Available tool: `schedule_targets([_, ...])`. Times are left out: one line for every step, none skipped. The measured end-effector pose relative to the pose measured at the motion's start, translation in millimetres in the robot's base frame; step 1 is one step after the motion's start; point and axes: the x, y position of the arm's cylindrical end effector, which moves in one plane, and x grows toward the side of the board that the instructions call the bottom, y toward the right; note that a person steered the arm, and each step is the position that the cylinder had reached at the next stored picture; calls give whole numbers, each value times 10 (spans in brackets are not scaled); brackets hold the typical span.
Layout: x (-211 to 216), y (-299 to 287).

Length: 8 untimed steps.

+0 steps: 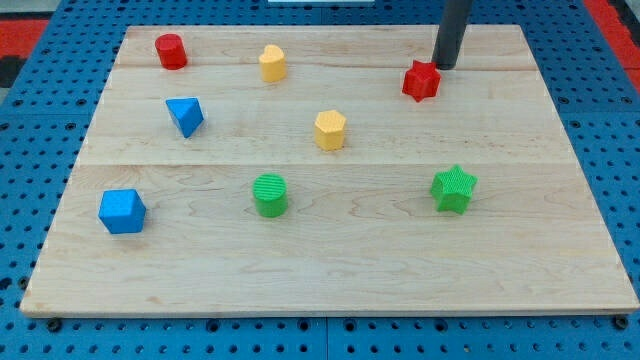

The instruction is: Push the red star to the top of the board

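Observation:
The red star (421, 81) lies on the wooden board (330, 260), at the upper right of the view. My tip (443, 65) stands just above and to the right of the star, at or very near its upper right point. The dark rod rises from there out of the view's top. No block lies between the star and the board's top edge.
A red cylinder (171, 51) and a yellow block (272, 63) sit near the top left. A blue triangular block (185, 116), a yellow hexagonal block (330, 130), a blue cube (122, 211), a green cylinder (270, 194) and a green star (454, 189) lie lower down.

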Motion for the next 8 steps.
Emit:
schedule_targets([582,120])
schedule_targets([919,78])
schedule_targets([332,254])
schedule_targets([450,272])
schedule_targets([1030,-21])
schedule_targets([723,94])
schedule_targets([345,74])
schedule_targets([877,51])
